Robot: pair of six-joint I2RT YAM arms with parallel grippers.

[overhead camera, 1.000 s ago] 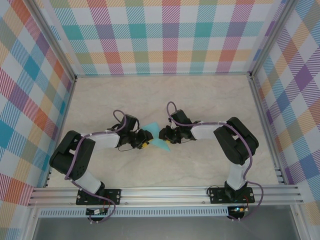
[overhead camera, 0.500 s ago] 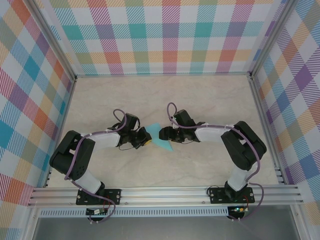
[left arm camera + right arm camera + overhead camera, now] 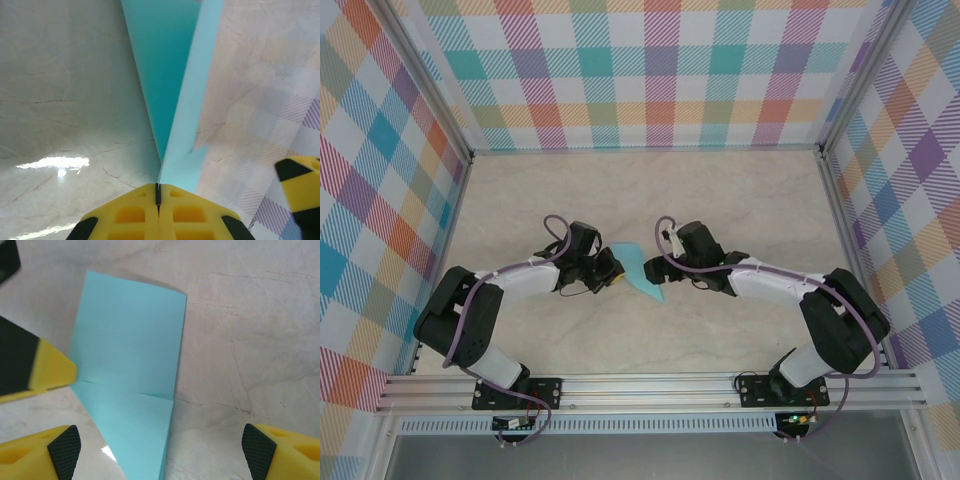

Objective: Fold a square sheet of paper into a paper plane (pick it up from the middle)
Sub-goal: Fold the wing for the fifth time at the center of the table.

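Pinching is confirmed in the left wrist view: the left gripper (image 3: 158,196) is clamped on the near edge of the folded sheet of paper (image 3: 167,75), a grip obscured from overhead. The right gripper (image 3: 160,457) is seen spread wide, empty, above the sheet. Since a second ago, the right arm (image 3: 790,285) has been stretched flatter. Overhead, the sheet lies at 3 o'clock of the left gripper.

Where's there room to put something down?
Bare: the far table up to the checked back wall, and the near strip before the front rail. Crowded: the centre, where left gripper and right gripper meet at the folded turquoise paper.
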